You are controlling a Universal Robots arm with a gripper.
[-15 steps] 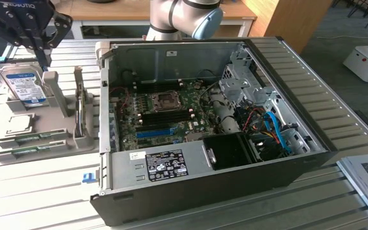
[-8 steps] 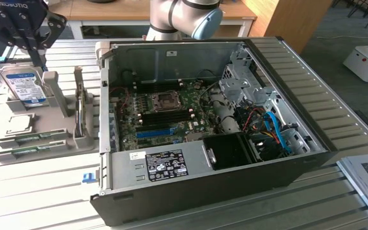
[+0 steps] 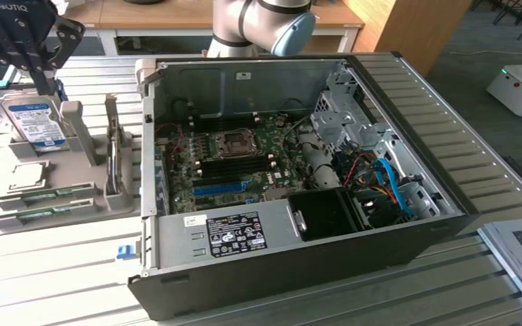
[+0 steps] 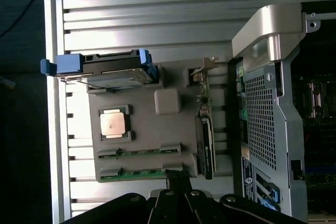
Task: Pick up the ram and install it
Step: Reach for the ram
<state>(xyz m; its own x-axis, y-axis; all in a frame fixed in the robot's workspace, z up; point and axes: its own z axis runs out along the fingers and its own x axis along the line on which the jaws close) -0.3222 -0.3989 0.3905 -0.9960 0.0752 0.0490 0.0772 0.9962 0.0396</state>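
**Exterior view.** The tool (image 3: 35,64) hangs in the air over the far end of the grey parts tray (image 3: 107,197), above the upright hard drive (image 3: 39,122). Its dark fingers are clenched together and carry nothing. The ram (image 3: 41,215) stands on its long edge in the tray's nearest groove, below the tool and toward the camera, with a twin stick (image 3: 54,196) just beside it and the square processor (image 3: 25,175) beyond that. The ram's long axis runs across the tray, roughly toward the open computer case (image 3: 406,224) at the exterior view's right. I judge that reaching it takes a move along the tray and then down. The stick is a thin green board, rigid and narrow-edged, seated in matte moulded plastic. The bench (image 3: 79,285) is ribbed, pale metal.

**Wrist view.** The closed black fingertips (image 4: 177,179) point at the tray edge, just off one end of the ram (image 4: 140,172). The stick stretches lengthwise away from them, and its twin (image 4: 139,152) lies parallel to it. Both show a green edge with small dark parts, sunk in their grooves. The processor's lid (image 4: 114,124) is smooth, bright metal. The case wall (image 4: 260,124) is perforated sheet steel.
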